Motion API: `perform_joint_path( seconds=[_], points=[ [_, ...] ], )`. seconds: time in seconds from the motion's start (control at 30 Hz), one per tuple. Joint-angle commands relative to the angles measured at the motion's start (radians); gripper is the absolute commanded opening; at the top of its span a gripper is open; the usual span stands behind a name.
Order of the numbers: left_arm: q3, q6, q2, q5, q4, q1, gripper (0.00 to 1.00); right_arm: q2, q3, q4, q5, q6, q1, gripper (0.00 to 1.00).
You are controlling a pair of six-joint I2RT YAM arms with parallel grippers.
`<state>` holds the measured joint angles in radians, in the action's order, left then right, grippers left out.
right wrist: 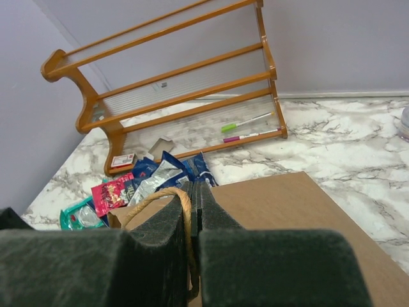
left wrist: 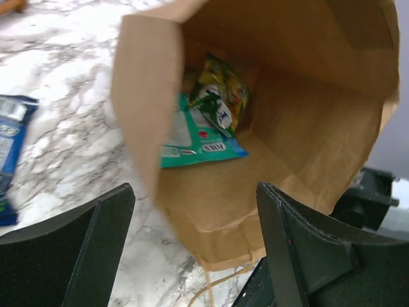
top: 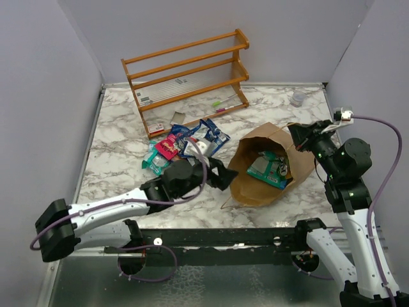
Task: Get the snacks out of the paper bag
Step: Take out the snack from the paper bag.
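Your left gripper (left wrist: 195, 192) wide open at the paper bag (left wrist: 307, 128) mouth, snacks (left wrist: 204, 128) lying inside, your right gripper (right wrist: 195, 192) pinched on the bag's handle (right wrist: 167, 190), more packets (top: 185, 144) piled left of it

Bag: brown kraft paper bag (top: 259, 137), creased, tipped over, mouth gaping toward near-left; right-centre of marble top (top: 115, 137).
Handle: twisted handle loop (left wrist: 208, 279) trails on the top at bag's near edge.
Inside: teal pkt (left wrist: 198, 137) flat on lower wall; green-yellow pkt (left wrist: 220, 96) deeper, partly overlapping it.
Outside: pile of pkts (top: 188, 146), dk blue/white, teal, one red, overlapping, just left of bag.
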<state>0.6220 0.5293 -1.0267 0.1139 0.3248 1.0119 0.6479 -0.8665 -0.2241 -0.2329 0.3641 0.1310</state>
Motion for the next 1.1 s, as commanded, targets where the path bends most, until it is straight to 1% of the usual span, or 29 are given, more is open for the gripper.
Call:
perform_joint_path(
  seconds=[0.0,0.03,0.1,0.2,0.3,0.4,0.63,0.83,0.87,0.9,1.0,1.07],
  points=[
    [0.107,-0.217,-0.159,0.251,0.037,0.232,0.8,0.001,0.0,0.026,-0.022,0.012,0.001,0.02],
    [0.139,-0.247,-0.199,0.288,0.024,0.268,0.79,0.001,-0.003,0.024,-0.021,0.009,0.001,0.02],
    [0.201,-0.284,-0.289,0.336,-0.008,0.304,0.77,0.0,-0.01,0.018,-0.02,0.005,0.001,0.02],
    [0.282,-0.302,-0.403,0.364,-0.056,0.311,0.71,-0.003,-0.017,0.011,-0.012,0.001,0.001,0.02],
    [0.349,-0.344,-0.504,0.351,-0.075,0.311,0.65,-0.007,-0.023,0.003,-0.011,-0.003,0.001,0.02],
    [0.424,-0.364,-0.601,0.378,-0.116,0.309,0.56,-0.01,-0.032,-0.006,-0.009,-0.007,0.001,0.02],
    [0.531,-0.435,-0.784,0.419,-0.13,0.299,0.55,-0.013,-0.039,-0.011,-0.001,-0.016,0.001,0.02],
    [0.586,-0.436,-0.872,0.385,-0.134,0.241,0.54,-0.005,-0.038,-0.008,-0.004,-0.017,0.001,0.02],
    [0.595,-0.438,-0.881,0.382,-0.139,0.233,0.55,-0.004,-0.037,-0.008,-0.003,-0.019,0.001,0.02],
    [0.608,-0.441,-0.892,0.378,-0.142,0.227,0.59,-0.005,-0.036,-0.007,-0.003,-0.019,0.001,0.02],
    [0.638,-0.457,-0.912,0.368,-0.146,0.213,0.75,-0.007,-0.027,-0.004,-0.002,-0.019,0.001,0.02],
    [0.663,-0.454,-0.928,0.362,-0.162,0.193,0.83,-0.006,-0.024,-0.003,-0.003,-0.019,0.001,0.02]
  ],
)
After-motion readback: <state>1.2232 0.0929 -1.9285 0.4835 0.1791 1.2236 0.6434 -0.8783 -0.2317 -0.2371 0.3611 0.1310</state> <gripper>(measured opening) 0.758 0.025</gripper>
